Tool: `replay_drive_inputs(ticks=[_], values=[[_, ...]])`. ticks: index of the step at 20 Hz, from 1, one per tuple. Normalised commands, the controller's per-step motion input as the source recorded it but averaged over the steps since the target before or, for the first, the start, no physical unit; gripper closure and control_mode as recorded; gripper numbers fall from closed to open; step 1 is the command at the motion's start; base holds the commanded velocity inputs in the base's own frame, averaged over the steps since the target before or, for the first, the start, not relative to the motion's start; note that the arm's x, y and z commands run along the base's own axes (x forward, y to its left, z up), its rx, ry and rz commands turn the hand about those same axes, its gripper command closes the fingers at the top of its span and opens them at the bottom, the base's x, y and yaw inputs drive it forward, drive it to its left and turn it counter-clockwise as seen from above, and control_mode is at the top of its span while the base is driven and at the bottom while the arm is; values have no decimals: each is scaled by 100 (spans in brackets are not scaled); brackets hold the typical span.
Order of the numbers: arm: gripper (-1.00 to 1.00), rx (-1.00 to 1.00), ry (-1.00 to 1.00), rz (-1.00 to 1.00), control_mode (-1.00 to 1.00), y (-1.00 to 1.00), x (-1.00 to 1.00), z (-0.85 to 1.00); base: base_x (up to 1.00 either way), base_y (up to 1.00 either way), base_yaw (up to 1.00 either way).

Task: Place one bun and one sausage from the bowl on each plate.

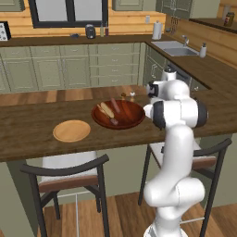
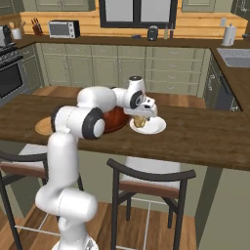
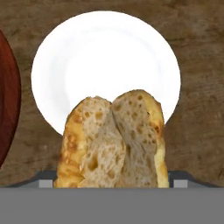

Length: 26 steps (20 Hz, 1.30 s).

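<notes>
My gripper (image 2: 141,116) is shut on a split, browned bun (image 3: 114,142) and holds it just above the white plate (image 3: 105,52), which lies bare on the counter to the right of the bowl. The dark red-brown bowl (image 1: 129,118) sits mid-counter with another bun (image 1: 107,110) and two sausages (image 1: 114,121) inside. Its rim (image 3: 8,100) shows at the left edge of the hand view. The flat tan plate (image 1: 71,131) lies bare to the bowl's left. In the left base view my own arm hides the gripper and the white plate.
Small shakers (image 1: 127,96) stand behind the bowl. Two stools (image 1: 69,173) (image 2: 149,176) are tucked under the counter's near edge. A sink (image 1: 178,48) is set in the far right counter.
</notes>
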Motion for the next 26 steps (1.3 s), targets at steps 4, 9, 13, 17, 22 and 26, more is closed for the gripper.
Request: replay_drive_inputs(ticks=[4,9,13,17,22,26], values=[[100,0,17,0,-100,-54,65,-23,0,0,0],[100,0,12,0,-100,-28,47,-60,0,0,0],[100,0,0,0,-100,0,0,-83,0,0,0],[100,0,-3,-1,-100,1,0,-43,0,0,0],[-100,-1,-5,0,-100,20,0,-12,0,0,0],[-100,-7,-6,0,-100,38,-9,0,0,0,0]])
